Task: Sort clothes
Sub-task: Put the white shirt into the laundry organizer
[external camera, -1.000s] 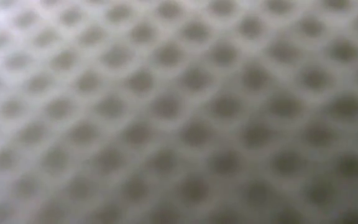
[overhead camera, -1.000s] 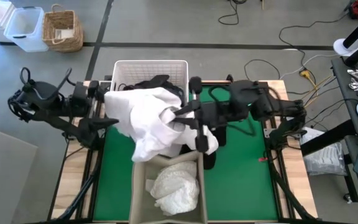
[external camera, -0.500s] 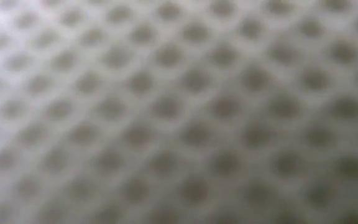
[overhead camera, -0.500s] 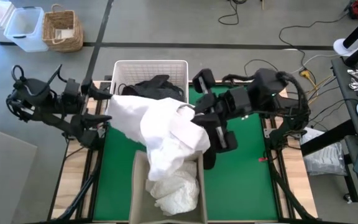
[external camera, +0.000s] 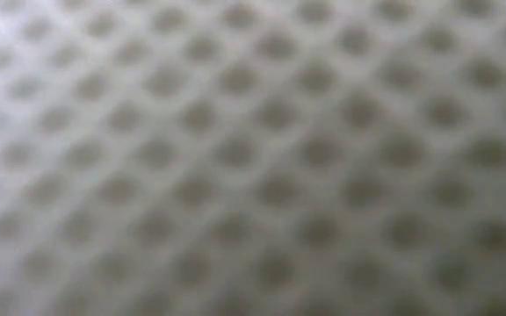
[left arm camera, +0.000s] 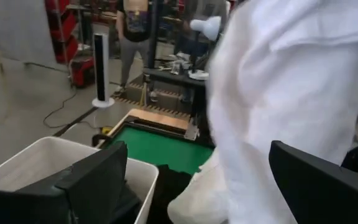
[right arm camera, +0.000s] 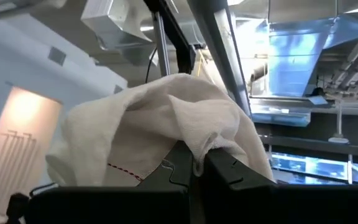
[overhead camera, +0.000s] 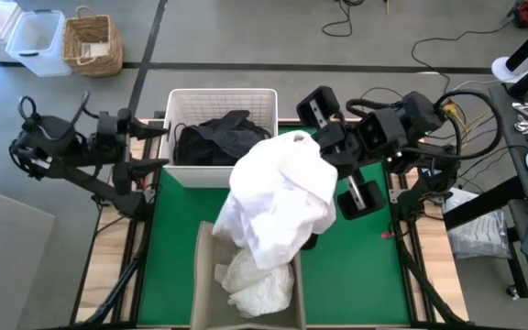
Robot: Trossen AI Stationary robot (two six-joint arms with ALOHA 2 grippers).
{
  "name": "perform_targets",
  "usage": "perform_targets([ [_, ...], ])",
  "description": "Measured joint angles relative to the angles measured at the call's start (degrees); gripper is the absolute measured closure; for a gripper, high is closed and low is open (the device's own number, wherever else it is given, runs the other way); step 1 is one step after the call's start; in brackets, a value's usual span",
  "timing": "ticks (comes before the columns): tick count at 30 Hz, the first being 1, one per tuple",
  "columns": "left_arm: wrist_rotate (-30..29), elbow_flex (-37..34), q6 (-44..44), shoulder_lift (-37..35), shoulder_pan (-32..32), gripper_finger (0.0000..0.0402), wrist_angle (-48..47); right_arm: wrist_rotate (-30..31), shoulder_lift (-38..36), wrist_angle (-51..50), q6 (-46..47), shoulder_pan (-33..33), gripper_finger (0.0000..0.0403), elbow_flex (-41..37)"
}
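A large white garment (overhead camera: 278,197) hangs from my right gripper (overhead camera: 323,150), which is raised above the mat, points upward and is shut on it. The garment's lower end hangs over a beige bin (overhead camera: 203,275) that holds more white clothes (overhead camera: 259,280). Dark clothes (overhead camera: 214,137) lie in the white plastic basket (overhead camera: 223,93) at the table's far edge. My left gripper (overhead camera: 154,151) is open beside the basket's left side, apart from the garment (left arm camera: 278,93). The low view shows only a blurred mesh surface. My right gripper pinches a bunched fold of the white garment (right arm camera: 199,144) between its two fingers (right arm camera: 229,171), which point upward. The cloth is draped over the fingers and falls down around them. It is lifted clear of the mat and hangs slack, its lower end above the beige bin.
The green mat (overhead camera: 360,266) has free room to the right of the bin. A dark object (overhead camera: 310,241) shows beside the bin's right wall, partly under the garment. Beyond the table stand a wicker basket (overhead camera: 93,41), plastic tubs (overhead camera: 35,41), cables and a person (left arm camera: 132,25).
The garment was stretched between both grippers and has come away from the left one, which drew back toward the table's left edge. My right gripper rose, moved toward the right and far edge and tipped upward. The garment swung right and now hangs from it alone.
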Motion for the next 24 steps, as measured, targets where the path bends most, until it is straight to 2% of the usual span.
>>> perform_targets([
  [3,2.32,0.00,1.29,1.86,0.00,0.0035,0.25,-0.08,0.04,0.85,1.96,-0.73,0.0394,0.00],
  [13,1.58,-0.07,-1.72,10.45,0.04,0.0035,-4.00,0.17,0.26,5.72,10.72,-5.85,0.0394,0.00],
  [19,1.55,-0.07,-2.68,13.40,0.04,0.0035,-4.15,-0.04,2.01,8.42,18.89,-6.26,0.0394,0.00],
  [24,7.86,-0.07,-2.39,14.65,0.04,0.0035,-4.00,-4.48,4.35,8.39,24.54,-5.55,0.0394,0.00],
])
